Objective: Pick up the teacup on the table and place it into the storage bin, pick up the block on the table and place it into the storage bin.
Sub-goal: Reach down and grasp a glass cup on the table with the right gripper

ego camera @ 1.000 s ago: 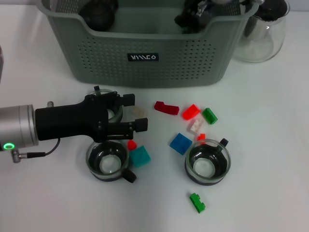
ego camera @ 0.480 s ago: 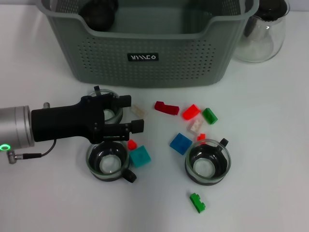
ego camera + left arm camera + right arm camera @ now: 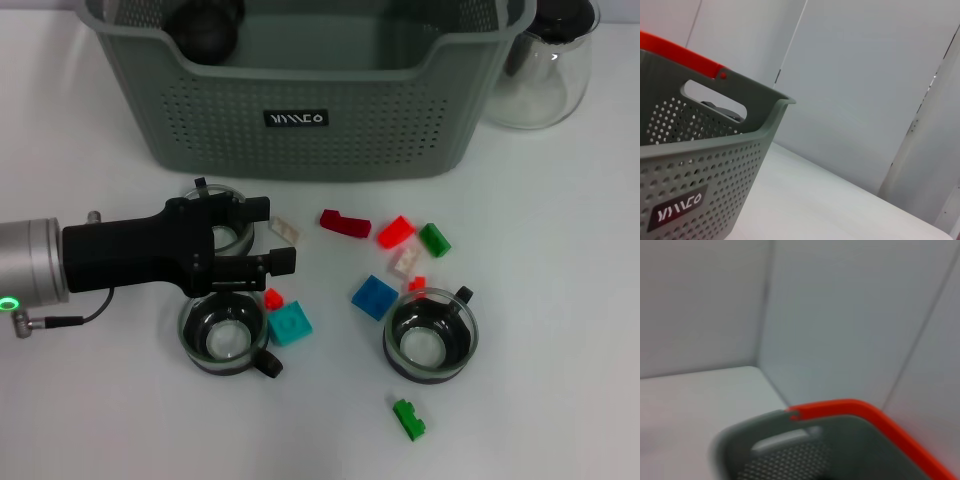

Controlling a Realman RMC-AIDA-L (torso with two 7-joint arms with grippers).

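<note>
While your left gripper reaches in from the left with its fingers parted and holding nothing, the small beige block lies well below the tips, long axis slanting. Nearer you than the fingers sit the teal block and two glass teacups; a third teacup seems half hidden under the gripper. I count about nine blocks. Beyond the fingertips stands the storage bin. No right gripper shows.
</note>
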